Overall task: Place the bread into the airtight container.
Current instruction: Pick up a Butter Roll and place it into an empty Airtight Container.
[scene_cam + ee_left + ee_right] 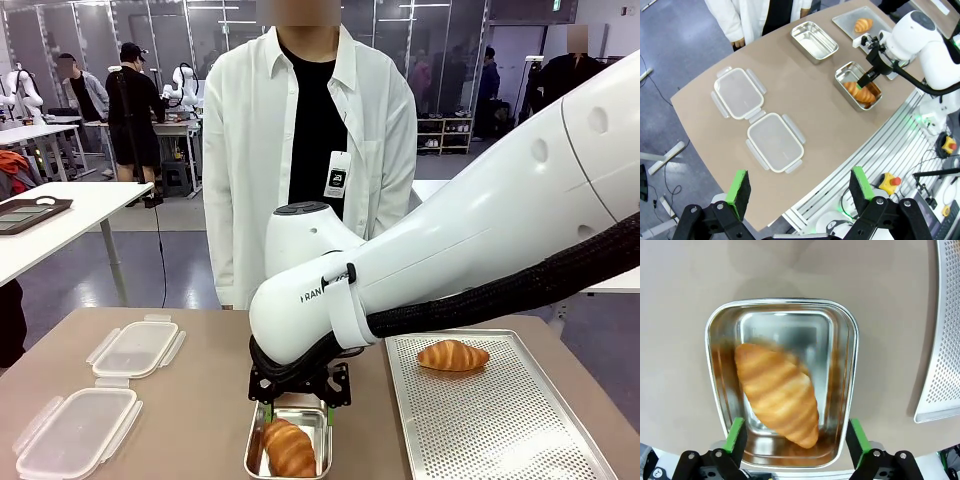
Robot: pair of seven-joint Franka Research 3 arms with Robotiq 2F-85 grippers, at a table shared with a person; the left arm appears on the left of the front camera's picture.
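A golden croissant (777,392) lies slantwise inside a shiny steel container (847,365) at the table's near edge. My right gripper (796,432) hovers just above it, open, its green pads either side of the croissant without touching it. From the front, that gripper (297,403) hangs over the container (312,425) and its croissant (290,447). A second croissant (453,355) rests on the perforated tray (500,420). My left gripper (800,182) is open and empty, high above the table, looking down on a second, empty steel container (814,41).
Two clear plastic lids with clip flaps (137,347) (75,432) lie on the table's left side. A person in a white shirt (250,150) stands at the far edge. My right arm (450,250) crosses the table's middle.
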